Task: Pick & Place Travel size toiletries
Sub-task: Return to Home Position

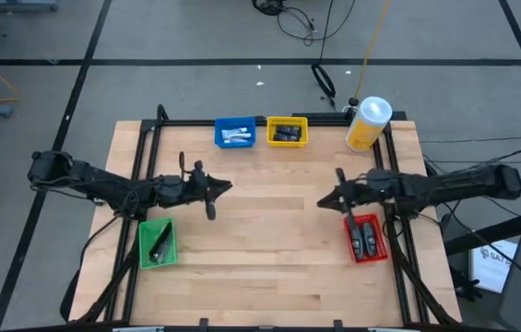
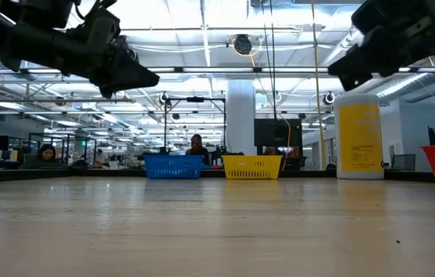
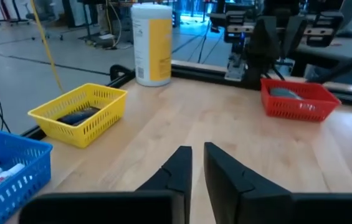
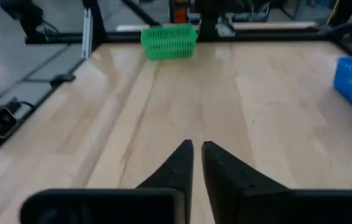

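The travel size toiletries lie in four small bins. White tubes [image 1: 236, 136] are in the blue bin [image 1: 219, 132], dark ones [image 1: 286, 135] in the yellow bin [image 1: 287, 121], a dark tube [image 1: 159, 243] in the green bin [image 1: 145, 242], and dark and grey ones [image 1: 365, 238] in the red bin [image 1: 351, 242]. My left gripper [image 1: 226, 187] hovers above the table's middle left, shut and empty [image 3: 197, 148]. My right gripper [image 1: 323, 201] hovers opposite it at the middle right, also shut and empty [image 4: 197, 144].
A large yellow canister with a white lid [image 1: 368, 123] stands at the table's far right corner. A black frame rail [image 1: 242, 121] runs along the far edge. Bare wood [image 1: 274, 231] lies between the two grippers and toward the near edge.
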Tool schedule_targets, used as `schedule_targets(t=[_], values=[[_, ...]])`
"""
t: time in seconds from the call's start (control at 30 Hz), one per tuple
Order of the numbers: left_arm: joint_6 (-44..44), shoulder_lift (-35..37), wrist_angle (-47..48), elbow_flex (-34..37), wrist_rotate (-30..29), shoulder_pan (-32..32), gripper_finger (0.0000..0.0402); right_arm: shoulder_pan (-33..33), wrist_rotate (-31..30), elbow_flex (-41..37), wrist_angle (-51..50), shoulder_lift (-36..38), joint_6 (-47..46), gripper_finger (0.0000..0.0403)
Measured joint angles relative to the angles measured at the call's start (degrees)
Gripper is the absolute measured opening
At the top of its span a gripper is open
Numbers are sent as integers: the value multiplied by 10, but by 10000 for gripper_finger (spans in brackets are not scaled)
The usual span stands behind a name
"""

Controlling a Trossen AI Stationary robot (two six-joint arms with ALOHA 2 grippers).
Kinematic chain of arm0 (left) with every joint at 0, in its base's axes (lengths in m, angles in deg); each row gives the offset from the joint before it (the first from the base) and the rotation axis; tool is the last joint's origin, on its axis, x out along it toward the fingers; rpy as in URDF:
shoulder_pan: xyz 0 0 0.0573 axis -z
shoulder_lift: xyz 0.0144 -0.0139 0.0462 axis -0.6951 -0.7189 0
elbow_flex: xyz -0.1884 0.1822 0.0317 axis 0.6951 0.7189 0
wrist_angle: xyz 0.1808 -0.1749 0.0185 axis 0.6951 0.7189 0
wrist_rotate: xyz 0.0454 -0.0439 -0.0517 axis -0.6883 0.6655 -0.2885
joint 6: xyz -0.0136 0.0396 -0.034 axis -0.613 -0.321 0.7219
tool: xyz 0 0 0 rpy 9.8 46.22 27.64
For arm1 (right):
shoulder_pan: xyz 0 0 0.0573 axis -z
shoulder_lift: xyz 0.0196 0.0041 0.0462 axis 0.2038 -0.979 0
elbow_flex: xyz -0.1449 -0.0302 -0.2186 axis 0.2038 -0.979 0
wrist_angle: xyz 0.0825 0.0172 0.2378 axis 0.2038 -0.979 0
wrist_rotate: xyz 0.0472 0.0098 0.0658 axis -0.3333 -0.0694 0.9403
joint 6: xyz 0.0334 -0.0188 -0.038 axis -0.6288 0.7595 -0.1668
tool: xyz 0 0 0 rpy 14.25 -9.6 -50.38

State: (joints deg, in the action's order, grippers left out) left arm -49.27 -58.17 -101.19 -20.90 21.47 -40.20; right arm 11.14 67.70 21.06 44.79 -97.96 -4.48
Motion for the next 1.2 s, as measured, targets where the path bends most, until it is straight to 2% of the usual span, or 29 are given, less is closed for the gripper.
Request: schedule_targets(t=[0.13,0.43,0.57,0.83,1.2], values=[[13,0,0,0,0,-4,28,11,38,-28,-34,96,5,6],[27,0,1,0,21,-3,2,15,36,-96,-64,271,-25,2],[29,0,1,0,21,-3,8,15,32,-117,-65,324,-24,1],[29,0,1,0,21,-3,23,15,4,-172,-53,379,-27,3],[29,0,3,-1,21,-3,24,15,4,-194,-48,382,-30,4]])
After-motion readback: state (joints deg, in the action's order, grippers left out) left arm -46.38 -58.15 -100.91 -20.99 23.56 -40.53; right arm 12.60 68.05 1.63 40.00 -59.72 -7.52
